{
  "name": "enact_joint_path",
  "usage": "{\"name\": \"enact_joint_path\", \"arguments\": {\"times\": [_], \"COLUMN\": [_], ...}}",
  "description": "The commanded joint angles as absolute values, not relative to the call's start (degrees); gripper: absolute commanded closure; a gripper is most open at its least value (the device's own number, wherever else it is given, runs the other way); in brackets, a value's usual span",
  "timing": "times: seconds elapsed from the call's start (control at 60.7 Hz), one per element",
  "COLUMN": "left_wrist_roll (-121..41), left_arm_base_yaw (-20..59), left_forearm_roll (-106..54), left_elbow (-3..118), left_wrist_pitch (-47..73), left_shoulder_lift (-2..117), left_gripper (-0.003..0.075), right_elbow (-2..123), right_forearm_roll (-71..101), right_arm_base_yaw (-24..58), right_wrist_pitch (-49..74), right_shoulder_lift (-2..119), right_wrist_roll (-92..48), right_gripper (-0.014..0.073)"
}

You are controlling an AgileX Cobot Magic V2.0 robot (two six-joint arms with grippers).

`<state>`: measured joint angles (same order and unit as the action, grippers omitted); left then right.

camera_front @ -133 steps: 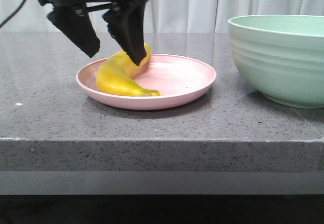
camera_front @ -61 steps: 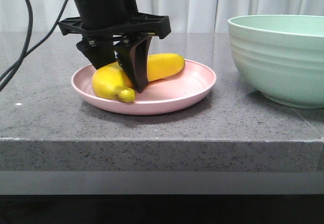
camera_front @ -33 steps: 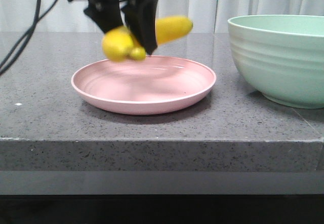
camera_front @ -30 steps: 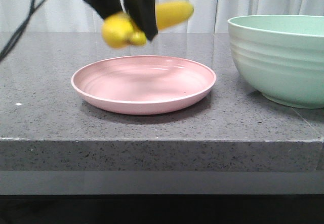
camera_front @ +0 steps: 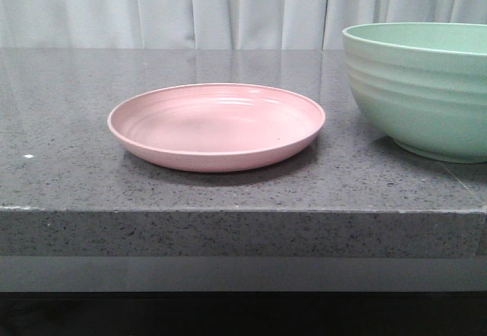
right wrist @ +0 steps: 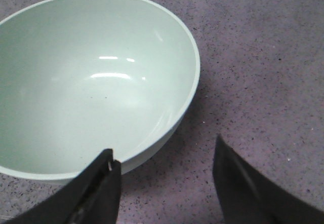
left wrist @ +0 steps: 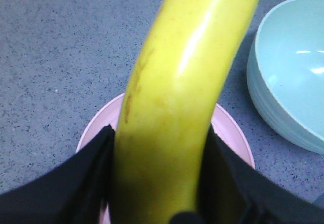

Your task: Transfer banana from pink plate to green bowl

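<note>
Two containers, both bare: pink plate (camera_front: 217, 127) holds nothing; green bowl (right wrist: 86, 77) shows a clean interior, nothing in it. Banana (left wrist: 177, 102) is clamped between the two black fingers (left wrist: 76, 183) of the left gripper (left wrist: 167, 193), pressed on both flanks, held well above the plate, which lies directly beneath the pincer; bowl sits off to one side of it, apart. Right gripper (right wrist: 164, 183) hangs spread and unloaded well above and back from the bowl. Risks, as judgement: smooth curved peel may swivel or slip in the grip during the traverse; dropping short would land it on the granite countertop (camera_front: 68, 176); descending too low could clip the tall bowl wall.
</note>
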<state>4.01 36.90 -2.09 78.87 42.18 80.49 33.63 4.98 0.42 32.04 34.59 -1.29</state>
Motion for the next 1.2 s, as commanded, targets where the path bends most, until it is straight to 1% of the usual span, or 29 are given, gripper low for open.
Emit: {"name": "enact_joint_path", "arguments": {"times": [0.0, 0.066, 0.115, 0.247, 0.313, 0.396, 0.593, 0.807, 0.923, 1.022, 1.187], "left_wrist_roll": [2.67, 2.15, 2.15, 2.15, 1.61, 0.00, -0.62, -0.62, -0.62, -0.62, -0.62], "left_arm_base_yaw": [37.30, 37.30, 37.30, 37.73, 38.82, 40.76, 45.48, 46.81, 47.04, 47.04, 47.04], "left_forearm_roll": [-2.41, -2.41, -2.41, -2.53, -2.42, -2.42, -2.14, -2.14, -2.26, -2.26, -2.26], "left_elbow": [75.13, 71.15, 68.80, 63.82, 62.42, 61.75, 61.64, 61.64, 61.64, 61.64, 61.64], "left_wrist_pitch": [32.25, 29.08, 26.69, 19.53, 16.42, 13.18, 8.55, 5.71, 4.82, 4.31, 4.30], "left_shoulder_lift": [75.48, 73.99, 72.99, 72.30, 72.42, 72.78, 74.11, 75.10, 75.33, 75.33, 75.33], "left_gripper": [0.0522, 0.0522, 0.0522, 0.0522, 0.0522, 0.0522, 0.0522, 0.0524, 0.0524, 0.0524, 0.0525], "right_elbow": [35.56, 36.17, 36.78, 39.29, 41.43, 43.75, 49.51, 53.08, 53.84, 54.76, 56.75], "right_forearm_roll": [6.30, 7.64, 8.55, 10.77, 12.47, 16.05, 35.75, 61.65, 72.16, 77.24, 78.35], "right_arm_base_yaw": [0.16, 0.16, 0.16, 0.16, 0.28, 0.34, 0.34, 0.34, 0.34, 0.40, 2.88], "right_wrist_pitch": [28.01, 28.91, 30.18, 33.71, 36.24, 39.26, 44.86, 50.23, 52.48, 53.57, 52.58], "right_shoulder_lift": [35.04, 35.09, 35.15, 36.67, 38.33, 40.28, 45.62, 50.30, 52.75, 55.30, 58.85], "right_wrist_roll": [-1.56, -1.56, -1.56, -1.56, -1.56, -3.48, -18.42, -36.90, -44.55, -48.05, -49.53], "right_gripper": [0.0158, 0.0155, 0.0139, 0.0026, -0.0011, -0.0006, -0.0005, -0.0005, -0.0005, -0.0005, -0.0005]}}
